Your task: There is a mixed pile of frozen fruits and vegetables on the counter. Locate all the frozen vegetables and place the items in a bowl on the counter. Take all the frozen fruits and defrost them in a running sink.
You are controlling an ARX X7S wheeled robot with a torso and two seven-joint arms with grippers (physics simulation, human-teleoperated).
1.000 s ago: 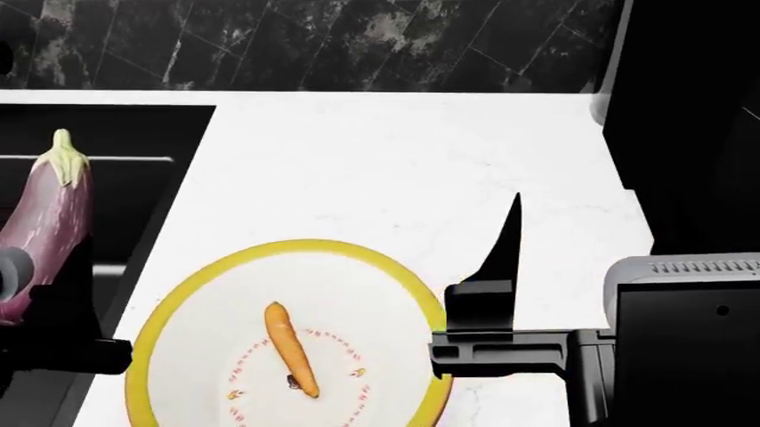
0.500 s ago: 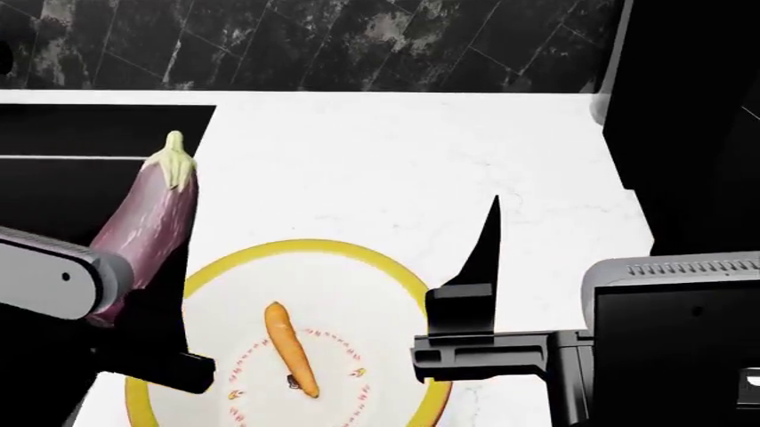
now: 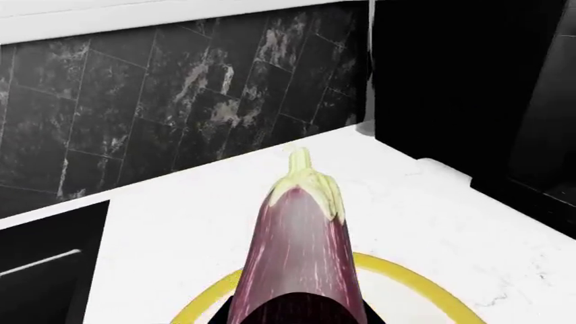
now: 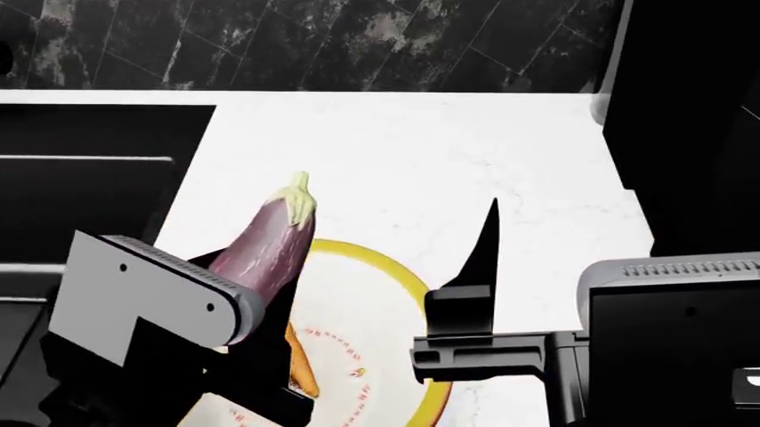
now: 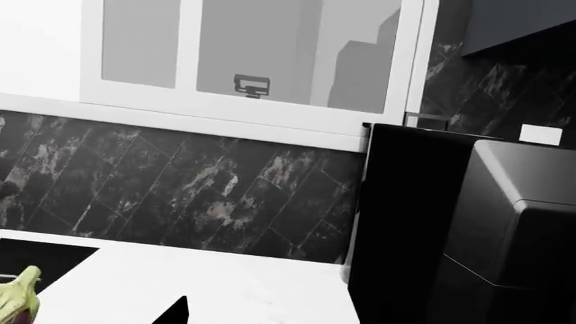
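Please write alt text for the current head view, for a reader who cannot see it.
The left gripper holds a purple eggplant, stem up and tilted, above the left edge of a yellow-rimmed bowl containing a carrot. The right gripper hangs beside the bowl's right rim, holding nothing, over a white counter.
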